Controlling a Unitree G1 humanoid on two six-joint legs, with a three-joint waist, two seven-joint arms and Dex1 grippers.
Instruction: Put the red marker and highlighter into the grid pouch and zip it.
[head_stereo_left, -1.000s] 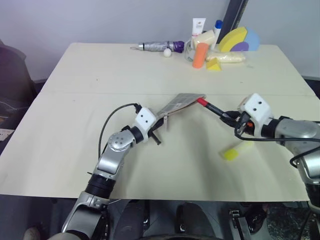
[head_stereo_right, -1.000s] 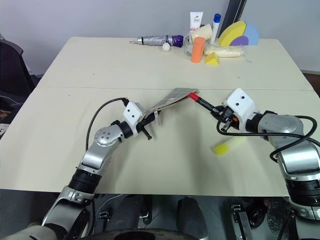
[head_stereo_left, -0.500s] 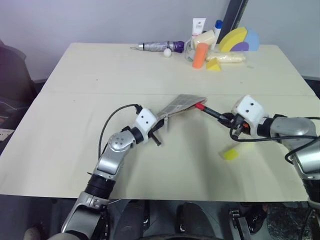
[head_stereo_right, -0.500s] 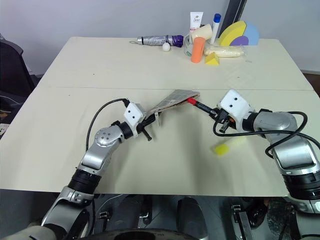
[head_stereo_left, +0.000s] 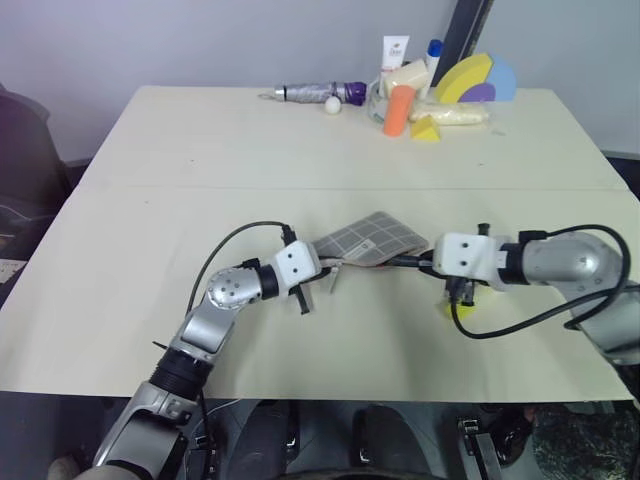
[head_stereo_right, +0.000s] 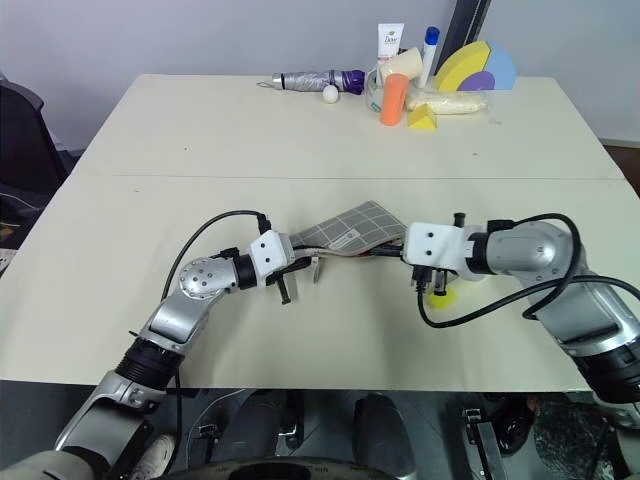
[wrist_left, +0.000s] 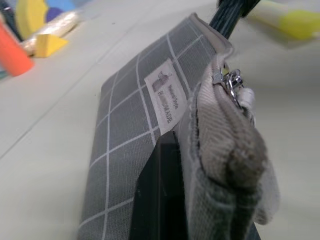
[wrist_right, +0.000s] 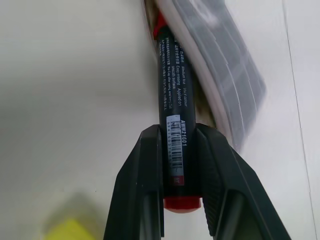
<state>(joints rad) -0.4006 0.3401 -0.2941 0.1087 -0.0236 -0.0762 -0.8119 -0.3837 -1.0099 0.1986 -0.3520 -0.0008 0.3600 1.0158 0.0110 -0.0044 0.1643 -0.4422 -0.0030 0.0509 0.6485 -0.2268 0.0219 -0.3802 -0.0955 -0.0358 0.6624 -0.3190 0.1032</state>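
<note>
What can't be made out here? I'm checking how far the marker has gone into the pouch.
- red marker: its front tip, hidden by the grid pouch edge in the right wrist view.
- highlighter: mostly behind the right gripper in the eye views.
- Pouch interior: hidden by fabric in the left wrist view.

I note the right gripper (wrist_right: 172, 165) has swung in toward the pouch (head_stereo_left: 368, 241), carrying the marker (wrist_right: 171, 117) from outside into its opening. The pouch now lies flatter, nearer the desk's front edge.

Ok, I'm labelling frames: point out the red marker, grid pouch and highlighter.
red marker (wrist_right: 170, 95), right wrist view, black barrel.
grid pouch (head_stereo_right: 352, 226), right eye view, upper face.
highlighter (wrist_left: 300, 22), left wrist view, yellow cap.
</note>
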